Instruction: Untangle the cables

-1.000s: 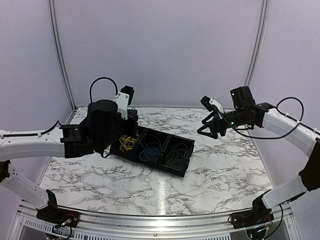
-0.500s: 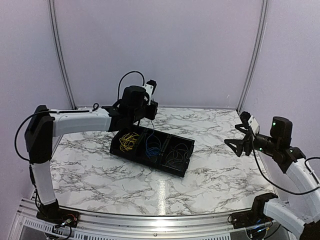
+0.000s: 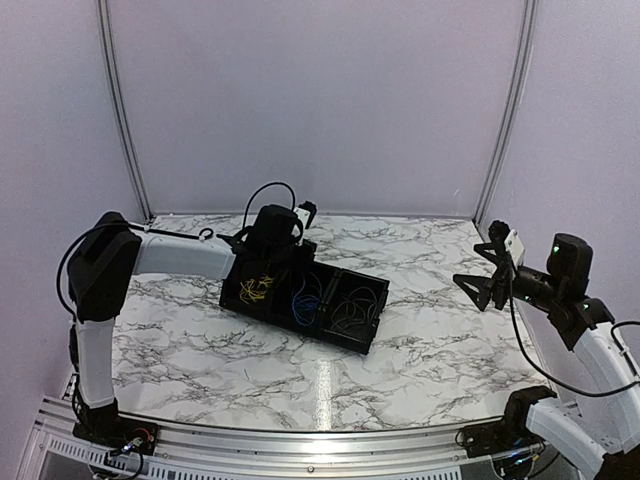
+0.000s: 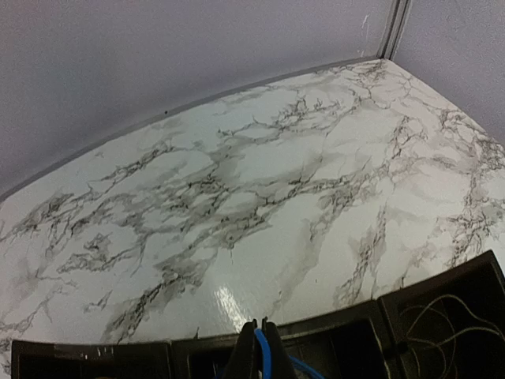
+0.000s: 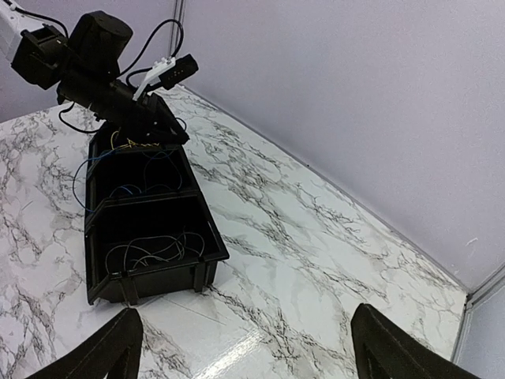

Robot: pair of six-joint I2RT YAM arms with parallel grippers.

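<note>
A black three-compartment tray (image 3: pixel 372 312) lies mid-table. Its left bin holds yellow wires (image 3: pixel 256 287), its middle bin blue wires (image 3: pixel 303 294), its right bin pale grey wires (image 3: pixel 350 318). My left gripper (image 3: pixel 297 262) hangs over the tray's far rim; in the left wrist view (image 4: pixel 259 341) its fingers are shut on a blue wire (image 4: pixel 263 353). My right gripper (image 3: pixel 478 283) is wide open and empty, high over the table's right side, far from the tray. In the right wrist view its fingertips (image 5: pixel 120 345) frame bare marble beside the tray (image 5: pixel 203 217).
The marble table (image 3: pixel 440 340) meets the lilac back wall and corner posts behind the tray. The left arm stretches from the left edge over the tray's left end. The tray rim (image 4: pixel 442 276) runs along the bottom of the left wrist view.
My left gripper has dropped from above the tray's back down to its far rim and holds a blue wire. My right arm has swung back right and its gripper risen slightly.
</note>
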